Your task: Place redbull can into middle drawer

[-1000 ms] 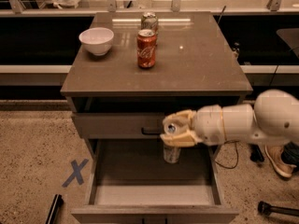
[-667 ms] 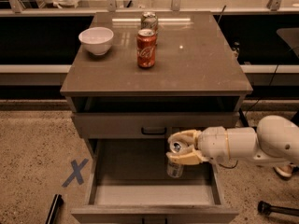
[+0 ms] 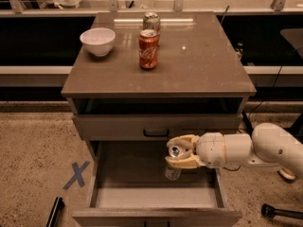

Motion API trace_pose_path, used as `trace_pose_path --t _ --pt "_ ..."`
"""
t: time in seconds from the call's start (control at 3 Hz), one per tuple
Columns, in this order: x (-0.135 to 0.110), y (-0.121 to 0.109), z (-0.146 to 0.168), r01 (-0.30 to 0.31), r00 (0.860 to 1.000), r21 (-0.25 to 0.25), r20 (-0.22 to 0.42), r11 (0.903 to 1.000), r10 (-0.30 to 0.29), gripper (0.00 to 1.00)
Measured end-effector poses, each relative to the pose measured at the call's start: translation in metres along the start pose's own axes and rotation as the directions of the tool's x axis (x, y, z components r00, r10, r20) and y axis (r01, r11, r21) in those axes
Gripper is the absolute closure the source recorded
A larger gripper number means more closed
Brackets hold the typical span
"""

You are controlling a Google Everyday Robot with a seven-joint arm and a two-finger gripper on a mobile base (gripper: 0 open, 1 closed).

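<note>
Reaching in from the right on a white arm (image 3: 251, 148): the gripper (image 3: 173, 155), low over the open middle drawer (image 3: 142, 198) and just in front of the upper drawer front (image 3: 118, 126). Clamped on the redbull can (image 3: 172, 172), with cream fingers (image 3: 183, 163) pressed to its upper part, one on the far side and one on the near side. Held about upright, silver top facing up, lower body hanging below the fingers in the drawer's far half, right of centre. Cannot tell whether touching the pale floor or just above it. Drawer pulled well out toward the near side, grey walls at left and right.

On the upper drawer front, a black loop handle (image 3: 156, 133), just to the far left of the gripper. Above, on the bench (image 3: 199, 70): a white bowl (image 3: 98, 40) at the far left, a red cola can (image 3: 148, 49) near the middle, and a shorter silver can (image 3: 151, 21) just behind it toward the far edge. All three upright and well apart from the gripper.

On the speckled ground left of the drawer, a blue X mark (image 3: 75, 175). Nearer, a black bar (image 3: 55, 212) at the lower left edge.
</note>
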State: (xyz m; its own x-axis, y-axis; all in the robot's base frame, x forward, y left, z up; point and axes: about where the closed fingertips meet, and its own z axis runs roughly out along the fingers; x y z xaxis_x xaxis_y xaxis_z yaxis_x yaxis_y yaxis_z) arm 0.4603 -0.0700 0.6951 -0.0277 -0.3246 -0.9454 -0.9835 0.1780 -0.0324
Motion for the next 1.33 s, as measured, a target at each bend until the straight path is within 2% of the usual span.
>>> trace_pose_path --t 0.33,0.67,1.0,1.33 --pt "0.046 -0.008 0.018 0.015 1.0 0.004 -0.008 0.9999 -0.015 1.0" --pt "0.091 -0.01 0.042 0.006 0.999 -0.014 -0.032 0.9999 -0.007 1.0" --pt "0.127 -0.008 0.064 0.013 0.997 -0.025 -0.071 0.9996 -0.015 1.0" --pt "0.17 0.0 0.088 0.015 0.996 -0.036 -0.087 0.9992 -0.018 0.73"
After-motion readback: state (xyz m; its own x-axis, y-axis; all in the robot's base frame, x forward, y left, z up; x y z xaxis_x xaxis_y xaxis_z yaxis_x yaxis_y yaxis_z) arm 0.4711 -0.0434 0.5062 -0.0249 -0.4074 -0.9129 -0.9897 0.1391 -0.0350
